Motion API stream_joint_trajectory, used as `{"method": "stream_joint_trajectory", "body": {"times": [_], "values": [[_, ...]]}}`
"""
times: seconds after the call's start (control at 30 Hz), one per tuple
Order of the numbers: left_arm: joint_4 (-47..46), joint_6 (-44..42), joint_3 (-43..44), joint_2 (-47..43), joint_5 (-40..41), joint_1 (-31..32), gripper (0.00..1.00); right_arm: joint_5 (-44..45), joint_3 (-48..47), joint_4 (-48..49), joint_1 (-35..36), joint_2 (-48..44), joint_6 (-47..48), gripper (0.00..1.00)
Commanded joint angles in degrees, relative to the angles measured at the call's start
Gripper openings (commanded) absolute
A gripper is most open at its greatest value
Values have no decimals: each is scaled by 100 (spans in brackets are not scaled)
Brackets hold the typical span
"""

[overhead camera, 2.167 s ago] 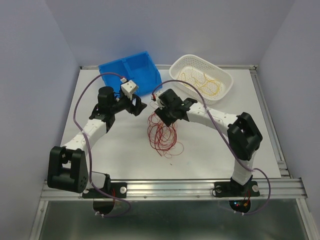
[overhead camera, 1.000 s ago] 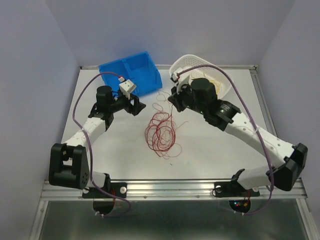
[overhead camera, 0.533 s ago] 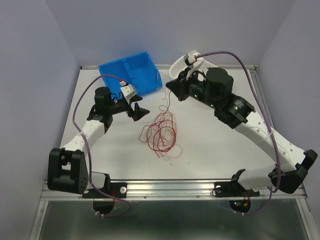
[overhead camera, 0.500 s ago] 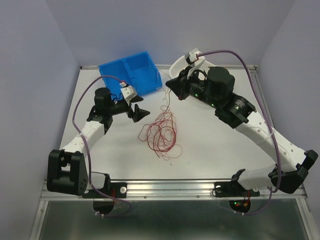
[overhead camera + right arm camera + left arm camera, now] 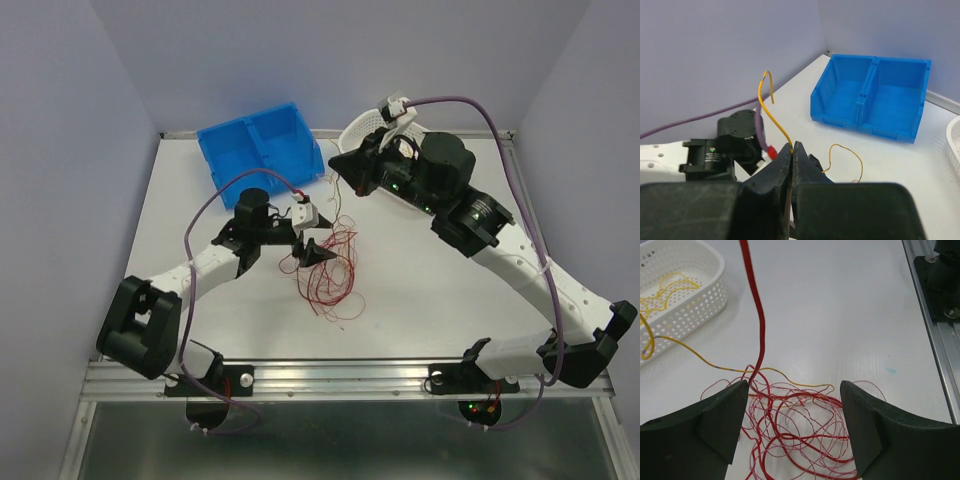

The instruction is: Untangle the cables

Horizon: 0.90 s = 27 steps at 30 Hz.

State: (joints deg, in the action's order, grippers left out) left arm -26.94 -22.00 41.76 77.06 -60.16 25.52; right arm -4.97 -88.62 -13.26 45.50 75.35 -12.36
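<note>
The dark red cables point(image 5: 327, 268) lie in a loose tangle mid-table. My left gripper point(image 5: 311, 251) hovers low at its left edge, open; in the left wrist view the red loops point(image 5: 805, 435) lie between and below the spread fingers point(image 5: 720, 420). One red strand point(image 5: 758, 315) rises steeply out of the top of that view. A yellow cable point(image 5: 705, 363) crosses the tangle from the white basket's side. My right gripper point(image 5: 338, 166) is raised near the basket, shut point(image 5: 793, 145) on a yellow cable point(image 5: 771, 110) that sticks up above its tips.
A blue two-compartment bin point(image 5: 260, 150) stands at the back left. The white perforated basket point(image 5: 685, 300) holds more yellow cables point(image 5: 662, 295); my right arm hides most of it from above. The table's metal rail point(image 5: 935, 325) runs along the right side.
My left arm has swung from beside the blue bin to the red tangle, jaws still open. The right gripper has shut on the yellow cable and has moved slightly farther back.
</note>
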Motion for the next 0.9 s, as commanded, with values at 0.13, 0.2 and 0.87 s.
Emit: {"method": "stream_joint_trajectory", "body": {"times": [0.13, 0.2, 0.87], "values": [[-803, 529, 448, 460, 1084, 366, 75, -39, 459, 964, 56, -381, -223, 1], [-892, 565, 395, 398, 1173, 366, 62, -74, 530, 1009, 47, -416, -232, 1], [1673, -648, 560, -1351, 1841, 76, 0, 2695, 2568, 1203, 47, -1927, -127, 78]]}}
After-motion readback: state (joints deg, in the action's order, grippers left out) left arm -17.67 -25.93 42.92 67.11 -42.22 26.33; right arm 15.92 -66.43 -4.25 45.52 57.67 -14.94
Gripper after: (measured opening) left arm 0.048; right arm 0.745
